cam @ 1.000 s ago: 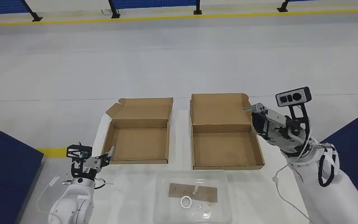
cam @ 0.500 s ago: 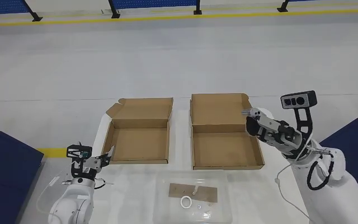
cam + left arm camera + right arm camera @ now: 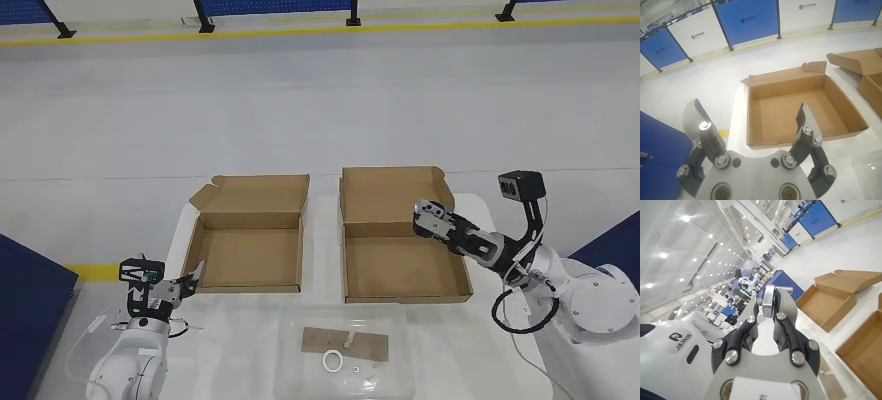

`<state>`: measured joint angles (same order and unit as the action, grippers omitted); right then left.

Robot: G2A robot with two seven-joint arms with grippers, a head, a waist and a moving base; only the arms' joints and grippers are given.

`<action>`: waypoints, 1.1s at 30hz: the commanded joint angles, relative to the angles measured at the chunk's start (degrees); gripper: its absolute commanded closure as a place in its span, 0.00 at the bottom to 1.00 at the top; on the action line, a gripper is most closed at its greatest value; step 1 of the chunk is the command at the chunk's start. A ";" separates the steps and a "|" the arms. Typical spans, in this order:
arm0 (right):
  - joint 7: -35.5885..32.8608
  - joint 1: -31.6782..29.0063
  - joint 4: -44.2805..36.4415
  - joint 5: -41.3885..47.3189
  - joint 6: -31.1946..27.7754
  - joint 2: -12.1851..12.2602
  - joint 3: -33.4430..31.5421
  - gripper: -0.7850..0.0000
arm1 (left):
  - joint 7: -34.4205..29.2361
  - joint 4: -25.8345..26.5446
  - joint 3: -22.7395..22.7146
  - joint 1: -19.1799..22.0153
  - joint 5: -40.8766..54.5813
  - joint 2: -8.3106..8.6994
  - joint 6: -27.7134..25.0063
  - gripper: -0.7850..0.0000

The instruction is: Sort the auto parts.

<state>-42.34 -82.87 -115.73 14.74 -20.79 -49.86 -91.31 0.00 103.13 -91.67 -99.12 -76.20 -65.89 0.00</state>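
Right claw [image 3: 765,298] clamped tight on a small metal part [image 3: 768,305], a squarish block with a short round pin off one side. Seen from above, the claw [image 3: 428,214] hangs over the far end of the right box [image 3: 405,268], about where the lid folds up. The box floor looks bare. Left box [image 3: 250,257] likewise bare. Left claw [image 3: 749,104] has its fingers spread wide with nothing between them, and is parked off that box's near left corner [image 3: 190,274]. The clear tray [image 3: 400,372] at the table's front edge holds a brown card strip [image 3: 345,343], a white ring [image 3: 331,360] and a few small bits [image 3: 358,369] too small to identify. Judgement: sorting hardly begun. One part is in hand and unplaced, and the tray contents are left to do. Printed logos sit on the partition panels [image 3: 745,20], and there is marking on the part's face. None are read off here.
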 commanded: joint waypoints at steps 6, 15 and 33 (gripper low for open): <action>0.19 -0.01 -0.10 -1.45 -0.36 0.01 -0.19 1.00 | 0.00 0.00 0.00 0.00 0.00 0.00 0.00 0.00; 1.14 0.49 -1.88 -20.67 8.71 0.07 2.33 1.00 | 0.00 0.00 0.00 0.00 0.00 0.00 0.00 0.00; -2.37 5.75 0.88 -37.18 20.86 -0.39 10.66 1.00 | 0.00 0.00 0.00 0.00 0.00 0.00 0.00 0.00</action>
<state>-44.72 -77.12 -114.85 -22.44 0.07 -50.26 -80.65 0.00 103.13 -91.67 -99.12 -76.20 -65.89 0.00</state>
